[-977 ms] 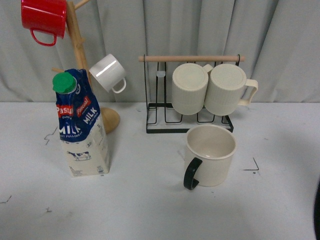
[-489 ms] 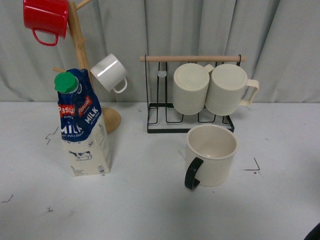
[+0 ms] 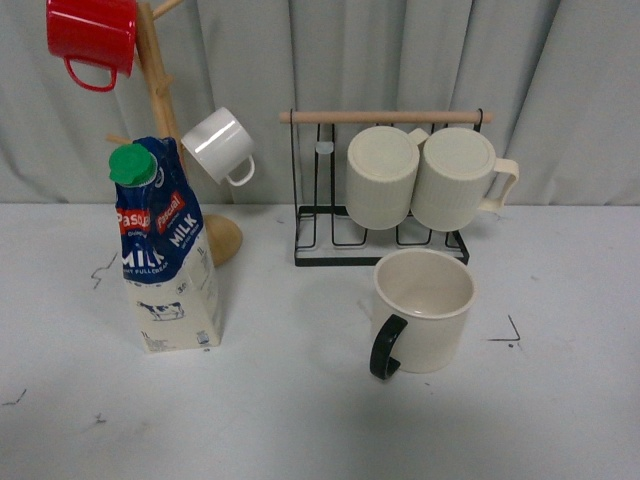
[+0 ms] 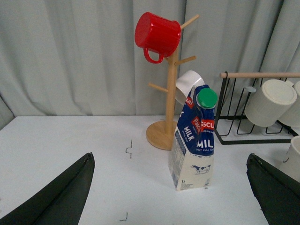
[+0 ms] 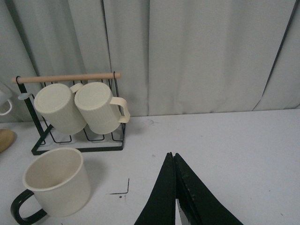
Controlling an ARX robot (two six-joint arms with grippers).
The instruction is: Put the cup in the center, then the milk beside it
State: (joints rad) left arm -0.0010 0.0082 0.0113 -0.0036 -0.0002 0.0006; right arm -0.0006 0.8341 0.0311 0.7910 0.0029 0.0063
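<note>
Right claw [image 5: 172, 161] now wrist-view only

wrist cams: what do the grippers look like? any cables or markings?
Left gripper: two matte black wedge fingers, tapering toward the tips. Right gripper: same black fingers, narrowing to sharp points. No cables or markings show. Arms are out of view.

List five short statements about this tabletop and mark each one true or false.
1. The cup stands upright in front of the wire rack. True.
2. The milk is uncapped. False: its green cap is on.
3. The right hand is shut and empty. True.
4. The left hand grips the milk. False: it is open and clear of the carton.
5. The red mug lies beside the cup. False: it hangs on the wooden mug tree.
</note>
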